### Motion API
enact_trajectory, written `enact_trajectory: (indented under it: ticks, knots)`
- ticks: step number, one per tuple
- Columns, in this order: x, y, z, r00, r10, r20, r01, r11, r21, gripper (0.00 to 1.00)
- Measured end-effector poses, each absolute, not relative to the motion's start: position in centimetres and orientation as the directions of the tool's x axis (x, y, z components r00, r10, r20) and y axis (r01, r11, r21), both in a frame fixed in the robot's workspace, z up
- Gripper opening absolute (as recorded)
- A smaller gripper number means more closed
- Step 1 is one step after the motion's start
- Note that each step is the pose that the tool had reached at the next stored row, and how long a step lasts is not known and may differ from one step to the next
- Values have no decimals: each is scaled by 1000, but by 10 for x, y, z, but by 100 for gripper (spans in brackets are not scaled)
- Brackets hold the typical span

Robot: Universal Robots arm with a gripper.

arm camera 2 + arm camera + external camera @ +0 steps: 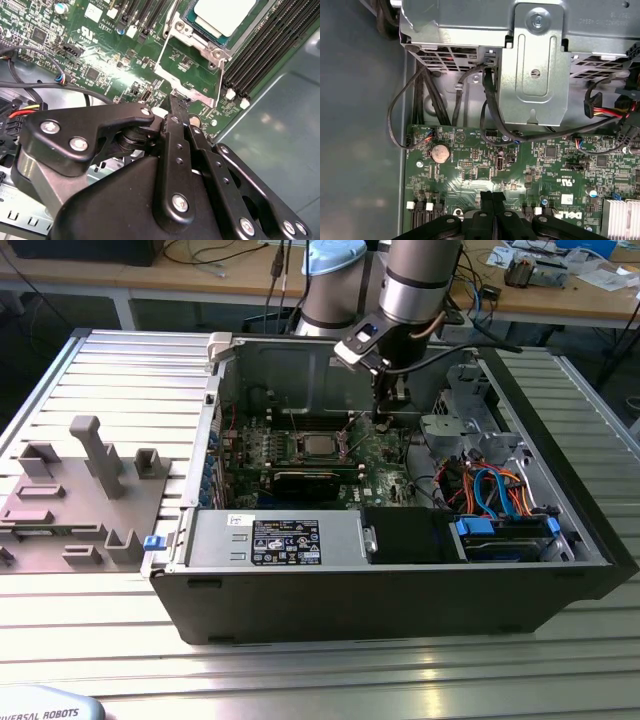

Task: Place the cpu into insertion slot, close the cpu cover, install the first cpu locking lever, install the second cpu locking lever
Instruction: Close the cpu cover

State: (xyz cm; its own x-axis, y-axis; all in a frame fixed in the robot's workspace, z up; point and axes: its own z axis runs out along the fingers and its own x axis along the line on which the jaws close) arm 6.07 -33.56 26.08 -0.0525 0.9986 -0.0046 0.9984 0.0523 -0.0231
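Hand [175, 104] clenched on nothing, fingertips pressed tight together just above the green board [470, 170], hanging at roughly two o'clock of the cpu [320, 445] in the exterior view, and the cpu sits in the slot [205, 44], its cover [192, 90] tipped open right beside it.

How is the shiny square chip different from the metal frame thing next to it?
The cpu is a solid, pale silver square. The cpu cover is only a thin metal frame, and green board shows through its square window. The cpu lies in the insertion slot, while the cpu cover is swung open, off the chip. Both are squarish and made of silvery metal.
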Motion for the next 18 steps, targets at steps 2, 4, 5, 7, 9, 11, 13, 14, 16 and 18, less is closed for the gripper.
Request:
enact_trajectory:
  ticks: [2, 4, 5, 7, 9, 11, 13, 14, 16, 18]
  knots:
    - [62, -336, 259, -52, 999, -5, 998, 52, -23, 11]
    - [62, -335, 256, -52, 999, -5, 998, 52, -23, 11]
    - [62, -335, 256, -52, 999, -5, 998, 52, -23, 11]
    - [62, -335, 255, -52, 999, -5, 998, 52, -23, 11]
    - [62, -335, 255, -52, 999, -5, 998, 52, -23, 11]
    - [61, -335, 255, -52, 999, -5, 998, 52, -23, 11]
    - [55, -335, 255, -52, 999, -5, 998, 52, -23, 11]
    - [54, -335, 255, -52, 999, -5, 998, 52, -23, 11]
    - [47, -336, 255, -52, 999, -5, 998, 52, -22, 11]
    - [45, -336, 255, -52, 999, -5, 998, 52, -22, 11]
